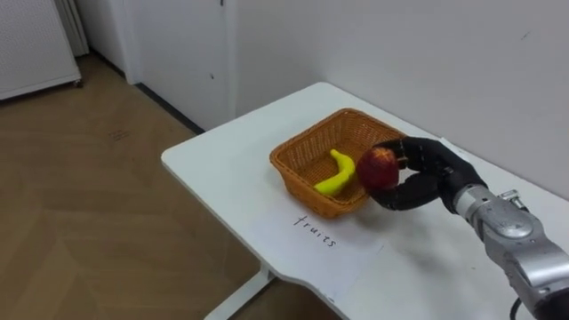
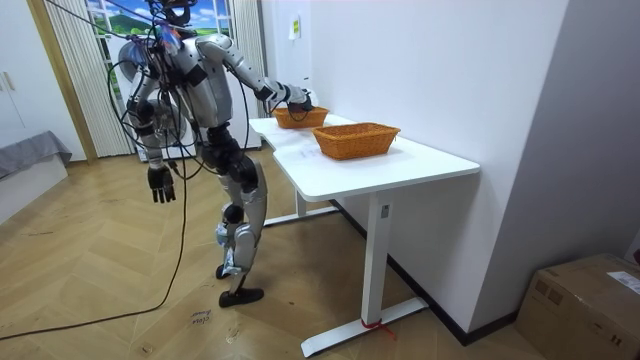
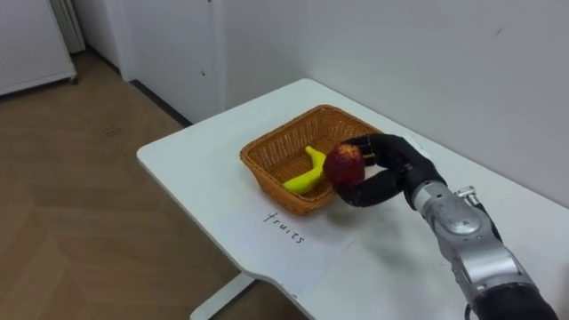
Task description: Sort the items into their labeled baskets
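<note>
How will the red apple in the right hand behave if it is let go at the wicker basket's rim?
The round red apple would probably roll inward toward the yellow banana in the woven wicker basket. It looks firm: it keeps its round shape inside the right hand's curled fingers.

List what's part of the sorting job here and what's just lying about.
Job:
apple, held in the right hand
banana, in the fruit basket
second basket
paper label
white table

Not in play:
cardboard box, on the floor
left hand, hanging at the robot's side
</note>
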Robot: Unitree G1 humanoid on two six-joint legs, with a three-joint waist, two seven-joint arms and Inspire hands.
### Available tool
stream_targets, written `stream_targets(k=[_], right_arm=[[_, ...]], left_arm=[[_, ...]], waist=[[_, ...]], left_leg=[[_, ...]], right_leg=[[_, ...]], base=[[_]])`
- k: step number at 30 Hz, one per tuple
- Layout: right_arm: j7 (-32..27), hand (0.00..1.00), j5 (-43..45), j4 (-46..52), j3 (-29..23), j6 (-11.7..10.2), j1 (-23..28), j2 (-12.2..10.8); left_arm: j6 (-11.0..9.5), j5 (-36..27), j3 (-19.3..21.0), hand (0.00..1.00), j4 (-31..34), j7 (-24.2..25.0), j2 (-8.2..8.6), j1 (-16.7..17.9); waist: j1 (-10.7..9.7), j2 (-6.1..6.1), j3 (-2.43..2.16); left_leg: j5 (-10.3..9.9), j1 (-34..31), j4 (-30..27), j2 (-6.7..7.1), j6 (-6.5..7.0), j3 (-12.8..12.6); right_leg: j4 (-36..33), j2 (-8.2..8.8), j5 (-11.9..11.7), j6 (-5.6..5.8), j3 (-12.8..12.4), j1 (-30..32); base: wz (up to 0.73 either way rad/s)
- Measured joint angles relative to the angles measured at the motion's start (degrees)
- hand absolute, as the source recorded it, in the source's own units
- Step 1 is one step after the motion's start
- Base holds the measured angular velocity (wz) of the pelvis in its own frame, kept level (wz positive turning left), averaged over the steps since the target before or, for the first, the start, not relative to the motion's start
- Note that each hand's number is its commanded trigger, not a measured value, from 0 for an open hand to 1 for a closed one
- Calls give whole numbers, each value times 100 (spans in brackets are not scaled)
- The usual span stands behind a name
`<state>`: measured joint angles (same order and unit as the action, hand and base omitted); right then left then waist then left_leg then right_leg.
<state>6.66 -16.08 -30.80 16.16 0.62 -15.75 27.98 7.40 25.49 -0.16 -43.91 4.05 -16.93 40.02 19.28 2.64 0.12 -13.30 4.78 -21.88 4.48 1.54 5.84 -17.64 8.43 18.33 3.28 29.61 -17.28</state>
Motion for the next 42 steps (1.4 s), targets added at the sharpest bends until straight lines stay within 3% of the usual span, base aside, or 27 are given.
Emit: stream_targets(k=[8,22,28,32,36,42], right_arm=[[-91,100,-1,-64,66,7,1,-4],[-140,100,-180,-45,64,10,-5,-3],[-295,100,-252,-141,66,9,-5,1],[-269,100,-642,-219,73,9,-6,1],[-262,100,-650,-411,100,3,-249,2],[-235,100,-723,-720,113,-8,-468,10]], left_arm=[[-23,-14,-5,0,-21,0,-100,-2],[-18,-59,-14,0,-8,43,-173,0],[-48,-33,21,0,7,30,-485,-13],[-91,-36,23,0,10,8,-687,0],[-201,-26,230,0,-9,1,-744,-28],[-200,-29,340,0,-60,-8,-920,-198]], waist=[[133,83,43],[175,107,33],[328,232,67],[455,297,55],[488,388,60],[615,464,83]], left_leg=[[-7,85,31,-22,9,-96],[-16,39,-14,-71,-7,-100],[-59,-23,-159,-100,-32,-83],[-221,-164,-458,-195,-51,-75],[-255,-356,-622,-227,-35,-61],[-345,-606,-866,-282,-39,9]], right_leg=[[47,-40,-2,-1,-158,-77],[-31,-47,-15,-36,-155,17],[-37,-74,3,-62,-189,30],[-64,-188,1,-90,-255,63],[-121,-252,-12,-107,-253,190],[-109,-349,-25,-102,-218,290]], base=[[-6],[0],[0],[-5],[2],[5]])
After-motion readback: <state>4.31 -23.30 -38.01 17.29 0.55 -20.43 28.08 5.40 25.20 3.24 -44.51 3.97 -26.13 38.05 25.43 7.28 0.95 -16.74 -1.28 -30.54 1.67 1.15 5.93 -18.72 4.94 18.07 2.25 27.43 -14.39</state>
